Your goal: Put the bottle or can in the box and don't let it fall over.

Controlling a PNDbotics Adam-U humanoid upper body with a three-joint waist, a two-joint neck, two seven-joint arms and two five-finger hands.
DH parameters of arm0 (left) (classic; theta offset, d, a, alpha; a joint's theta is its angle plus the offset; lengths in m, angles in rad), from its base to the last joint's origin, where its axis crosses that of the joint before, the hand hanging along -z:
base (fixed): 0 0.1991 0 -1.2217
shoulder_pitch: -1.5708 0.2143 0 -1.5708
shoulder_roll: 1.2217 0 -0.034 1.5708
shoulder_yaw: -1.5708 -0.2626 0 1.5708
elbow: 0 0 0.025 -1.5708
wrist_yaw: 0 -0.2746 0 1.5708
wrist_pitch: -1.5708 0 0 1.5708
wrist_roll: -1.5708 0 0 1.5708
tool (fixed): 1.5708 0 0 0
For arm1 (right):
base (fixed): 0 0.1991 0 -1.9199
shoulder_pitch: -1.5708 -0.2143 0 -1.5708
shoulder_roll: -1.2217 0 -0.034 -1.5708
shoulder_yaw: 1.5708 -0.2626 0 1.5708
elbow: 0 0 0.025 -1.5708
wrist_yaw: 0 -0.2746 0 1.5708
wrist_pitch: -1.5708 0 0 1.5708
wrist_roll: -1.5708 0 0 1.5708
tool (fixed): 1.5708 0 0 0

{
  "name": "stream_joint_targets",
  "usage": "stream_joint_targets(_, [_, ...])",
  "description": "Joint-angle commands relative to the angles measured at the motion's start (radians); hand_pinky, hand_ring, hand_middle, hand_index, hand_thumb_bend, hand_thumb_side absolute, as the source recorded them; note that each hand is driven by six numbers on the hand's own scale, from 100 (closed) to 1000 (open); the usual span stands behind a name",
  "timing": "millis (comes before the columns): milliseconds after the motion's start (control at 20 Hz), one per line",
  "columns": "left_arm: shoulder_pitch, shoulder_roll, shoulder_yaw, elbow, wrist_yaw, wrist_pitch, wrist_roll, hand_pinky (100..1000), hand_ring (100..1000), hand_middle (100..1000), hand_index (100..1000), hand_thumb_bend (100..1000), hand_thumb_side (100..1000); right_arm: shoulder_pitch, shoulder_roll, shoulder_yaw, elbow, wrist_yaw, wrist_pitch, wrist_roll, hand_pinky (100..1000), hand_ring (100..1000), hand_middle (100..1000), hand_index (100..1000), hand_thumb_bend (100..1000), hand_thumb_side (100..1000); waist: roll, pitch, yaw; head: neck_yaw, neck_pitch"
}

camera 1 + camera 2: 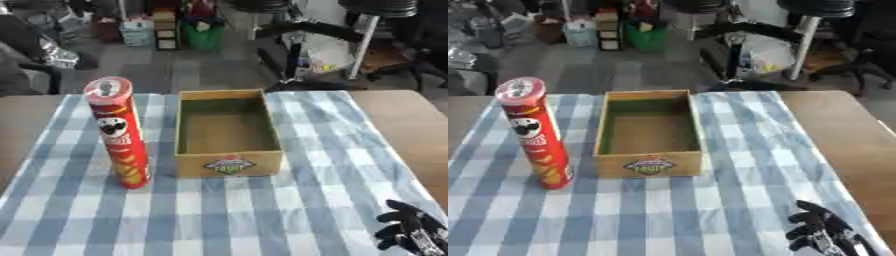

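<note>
A tall red crisp can stands upright on the blue-and-white checked cloth, just left of the box. The box is an open, empty wooden tray with a logo on its front wall, in the middle of the table. My right hand shows at the lower right corner, black fingers relaxed and spread, holding nothing, well away from the can and box. My left hand is at the upper left, beyond the can.
The checked cloth covers the table's middle; bare brown tabletop lies on both sides. Beyond the far edge are chairs, a stand and clutter on the floor.
</note>
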Motion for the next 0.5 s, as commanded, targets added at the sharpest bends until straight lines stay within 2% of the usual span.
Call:
stream_joint_targets(50, [-0.042,-0.032,-0.023,0.075,-0.073,-0.148,-0.112,773,872,896,946,580,649,-0.008,-0.021,0.006,-0.019,-0.008,-0.001,0.007,522,588,648,854,100,665,0.001,-0.016,-0.004,0.002,0.0])
stream_joint_targets(300, [-0.059,-0.07,-0.031,0.133,-0.133,-0.186,-0.113,771,872,893,943,668,640,-0.01,-0.019,0.006,-0.018,-0.01,-0.001,0.008,522,588,648,854,100,665,0.0,-0.014,-0.008,0.004,-0.002])
stream_joint_targets(500, [-0.06,-0.078,-0.042,0.151,-0.147,-0.204,-0.113,759,862,883,939,677,643,-0.01,-0.019,0.007,-0.018,-0.009,-0.001,0.009,522,588,648,854,100,665,0.0,-0.013,-0.007,0.007,-0.003])
